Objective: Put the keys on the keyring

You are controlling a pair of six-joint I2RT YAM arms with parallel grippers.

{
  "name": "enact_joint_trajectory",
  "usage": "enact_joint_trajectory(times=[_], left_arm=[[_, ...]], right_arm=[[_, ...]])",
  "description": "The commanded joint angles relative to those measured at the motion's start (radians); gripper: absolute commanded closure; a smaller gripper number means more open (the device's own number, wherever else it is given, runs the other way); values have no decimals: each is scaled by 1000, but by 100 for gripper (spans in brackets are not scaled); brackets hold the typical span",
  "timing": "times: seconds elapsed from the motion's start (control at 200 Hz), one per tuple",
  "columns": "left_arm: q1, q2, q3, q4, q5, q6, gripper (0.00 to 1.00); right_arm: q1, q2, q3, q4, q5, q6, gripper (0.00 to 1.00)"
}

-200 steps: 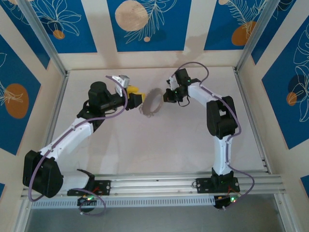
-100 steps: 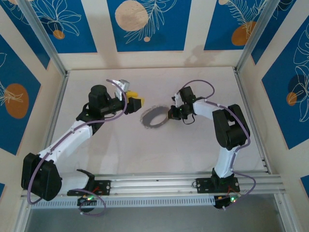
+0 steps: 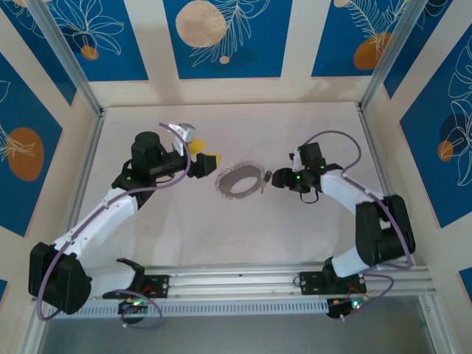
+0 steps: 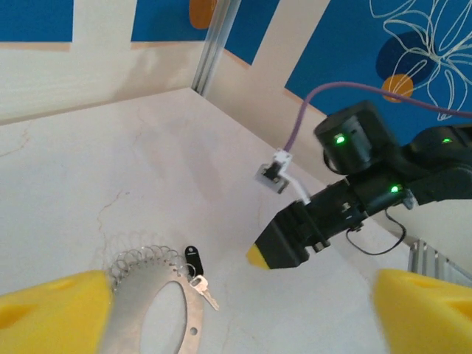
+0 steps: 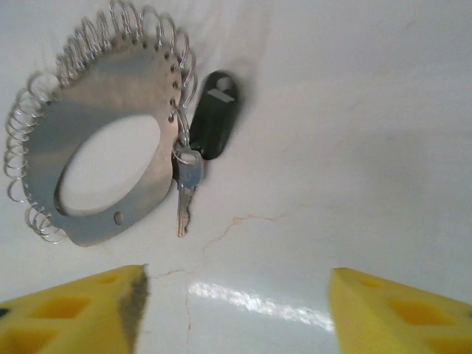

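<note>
I see the flat silvery metal keyring [image 5: 96,169], fringed with small wire rings, lying at the middle of the white table [image 3: 169,221], clear of every edge. The tiny black-tagged key [image 5: 214,114] touches its rim, hooked on as far as I can judge. The left gripper [image 3: 205,153] and right gripper [image 3: 272,178] both gape wide, holding nothing. My worry is that the right fingers [image 5: 70,310] sit close, so a low sweep could snag that key.
</note>
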Motion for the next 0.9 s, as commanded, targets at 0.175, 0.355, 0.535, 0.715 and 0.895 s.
enact_joint_trajectory(times=[0.175, 0.355, 0.535, 0.715, 0.895], left_arm=[[15, -152, -76, -37, -328, 48, 0], [38, -257, -208, 40, -723, 136, 1], [131, -285, -391, 221, -829, 212, 1], [227, -199, -530, 389, -848, 269, 1], [270, 1, -623, 632, -842, 308, 1]], right_arm=[[-99, -266, 42, -68, 173, 19, 5], [-184, -315, 26, 27, 345, 56, 1], [-243, -308, -114, 247, 443, 111, 1], [-272, -268, -220, 410, 470, 43, 1], [-276, -186, -293, 581, 482, -54, 1]])
